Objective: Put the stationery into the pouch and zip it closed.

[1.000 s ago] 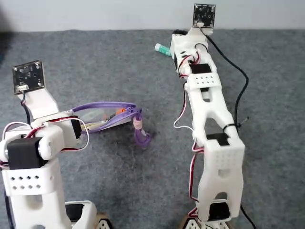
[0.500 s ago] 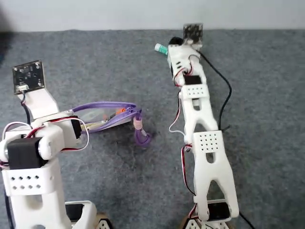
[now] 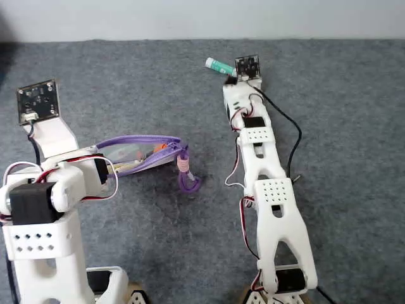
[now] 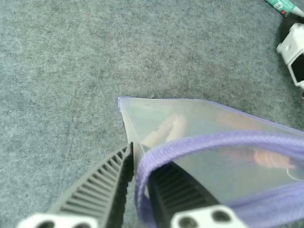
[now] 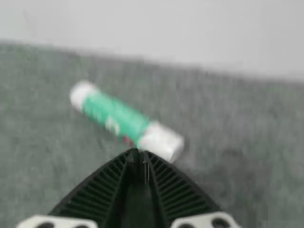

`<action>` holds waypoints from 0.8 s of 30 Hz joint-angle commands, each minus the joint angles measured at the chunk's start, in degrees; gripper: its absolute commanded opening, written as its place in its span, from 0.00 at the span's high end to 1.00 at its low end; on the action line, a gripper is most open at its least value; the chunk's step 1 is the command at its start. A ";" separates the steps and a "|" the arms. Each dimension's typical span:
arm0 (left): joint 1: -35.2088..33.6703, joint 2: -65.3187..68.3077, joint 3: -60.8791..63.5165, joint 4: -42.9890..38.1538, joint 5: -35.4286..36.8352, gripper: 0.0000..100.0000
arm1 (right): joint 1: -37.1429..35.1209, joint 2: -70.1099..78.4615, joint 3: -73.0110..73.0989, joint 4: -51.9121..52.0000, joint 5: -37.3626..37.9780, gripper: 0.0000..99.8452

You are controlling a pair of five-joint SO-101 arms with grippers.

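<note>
- Left wrist view: my left fingers (image 4: 102,183) clamp the rim of the clear purple-edged zip pouch (image 4: 204,128)
- my right fingers (image 5: 107,183) sit together just short of the green-and-white glue stick (image 5: 118,118) on the grey tabletop (image 5: 247,133)

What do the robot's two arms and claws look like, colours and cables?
The left arm and right arm are white plastic shells with perforated panels, black motor blocks, and red, white and black cables. The left claw and right claw are black, ribbed and tapered, on white bases.

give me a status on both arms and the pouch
Left gripper shut on pouch edge. Right gripper shut, empty, tips by glue stick. No obstruction seen.
</note>
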 commanded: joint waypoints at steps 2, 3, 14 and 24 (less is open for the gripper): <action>0.44 -0.62 0.22 -0.35 0.35 0.99 | 0.66 -6.64 -0.18 7.87 0.35 0.99; 0.44 -0.62 0.22 -0.35 0.35 0.99 | 0.57 -6.99 -0.26 9.01 0.35 0.99; 0.44 -0.62 0.22 -0.35 0.35 0.99 | -1.10 -16.92 -0.35 29.76 -7.82 0.99; 0.53 -0.62 0.13 -0.35 0.35 0.99 | -2.15 -26.77 -0.44 52.70 -8.09 0.99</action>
